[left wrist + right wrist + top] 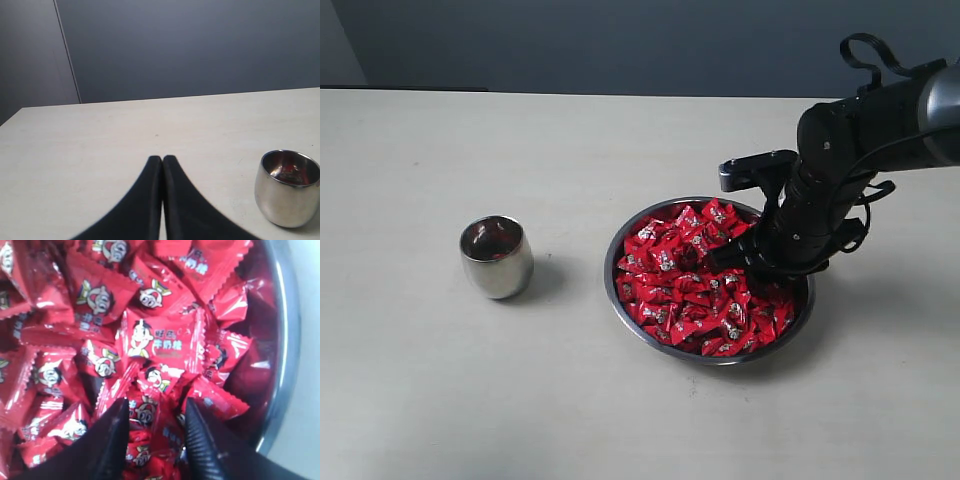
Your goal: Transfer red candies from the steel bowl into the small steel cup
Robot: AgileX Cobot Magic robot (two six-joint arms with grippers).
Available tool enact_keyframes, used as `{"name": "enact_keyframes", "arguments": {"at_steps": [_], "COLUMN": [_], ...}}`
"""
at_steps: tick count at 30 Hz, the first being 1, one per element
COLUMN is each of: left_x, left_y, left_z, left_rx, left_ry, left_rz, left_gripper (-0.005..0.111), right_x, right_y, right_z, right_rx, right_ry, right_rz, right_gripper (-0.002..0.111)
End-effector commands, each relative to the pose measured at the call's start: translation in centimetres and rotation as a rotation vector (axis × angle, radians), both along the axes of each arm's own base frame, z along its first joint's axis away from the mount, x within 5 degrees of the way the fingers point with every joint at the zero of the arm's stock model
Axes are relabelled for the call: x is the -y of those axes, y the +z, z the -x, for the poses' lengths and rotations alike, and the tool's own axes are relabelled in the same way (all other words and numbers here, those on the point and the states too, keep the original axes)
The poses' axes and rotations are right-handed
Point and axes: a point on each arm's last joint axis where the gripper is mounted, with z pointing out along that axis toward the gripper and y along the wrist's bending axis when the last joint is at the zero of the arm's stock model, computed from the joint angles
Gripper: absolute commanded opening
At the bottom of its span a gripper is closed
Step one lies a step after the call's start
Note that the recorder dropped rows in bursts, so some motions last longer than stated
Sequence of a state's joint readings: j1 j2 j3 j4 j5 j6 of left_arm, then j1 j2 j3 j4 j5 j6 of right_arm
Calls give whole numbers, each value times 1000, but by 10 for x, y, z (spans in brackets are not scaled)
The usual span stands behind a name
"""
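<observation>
The steel bowl sits right of the table's middle, heaped with red candies. My right gripper reaches down into the pile from the right. In the right wrist view its jaws stand open, dug in among the red candies, with a couple of wrappers between the fingers, near the bowl's rim. The small steel cup stands upright to the left, apart from the bowl. My left gripper is shut on nothing, held level well above the table, away from the cup. Red shows inside the cup; candy or reflection, I cannot tell.
The pale table stretches wide around the cup and the bowl. A dark wall runs behind its far edge. The right arm's black body hangs over the bowl's right side.
</observation>
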State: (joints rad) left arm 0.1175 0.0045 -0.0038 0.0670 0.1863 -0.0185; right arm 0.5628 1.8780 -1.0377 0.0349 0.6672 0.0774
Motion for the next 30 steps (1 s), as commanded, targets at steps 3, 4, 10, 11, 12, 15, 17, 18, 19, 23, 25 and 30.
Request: {"name": "enact_keyframes", "arguments": {"at_steps": [3, 4, 10, 11, 12, 15, 17, 18, 19, 23, 25, 30], "left_x": [0, 0, 0, 0, 0, 0, 0, 0, 0, 0, 0, 0], "left_y": [0, 0, 0, 0, 0, 0, 0, 0, 0, 0, 0, 0], "left_z": [0, 0, 0, 0, 0, 0, 0, 0, 0, 0, 0, 0], "left_rx": [7, 7, 7, 7, 7, 7, 7, 7, 9, 7, 7, 7], "left_ry": [1, 1, 1, 1, 1, 1, 1, 1, 0, 1, 1, 1], "left_rz": [-1, -1, -1, -1, -1, -1, -1, -1, -1, -1, -1, -1], "left_gripper": [0, 0, 0, 0, 0, 0, 0, 0, 0, 0, 0, 0], "right_x": [3, 4, 5, 5, 5, 5, 4, 4, 4, 4, 4, 4], "right_y": [1, 1, 0, 1, 1, 1, 1, 1, 1, 1, 1, 1], "right_z": [1, 1, 0, 0, 0, 0, 0, 0, 0, 0, 0, 0], "right_rx": [-21, -17, -14, -12, -12, -12, -10, -10, -10, -8, -8, -8], "right_ry": [6, 5, 0, 0, 0, 0, 0, 0, 0, -2, -2, -2], "right_rz": [31, 38, 46, 45, 45, 45, 43, 43, 43, 42, 42, 42], "right_gripper": [37, 37, 37, 37, 37, 37, 37, 37, 37, 37, 37, 36]}}
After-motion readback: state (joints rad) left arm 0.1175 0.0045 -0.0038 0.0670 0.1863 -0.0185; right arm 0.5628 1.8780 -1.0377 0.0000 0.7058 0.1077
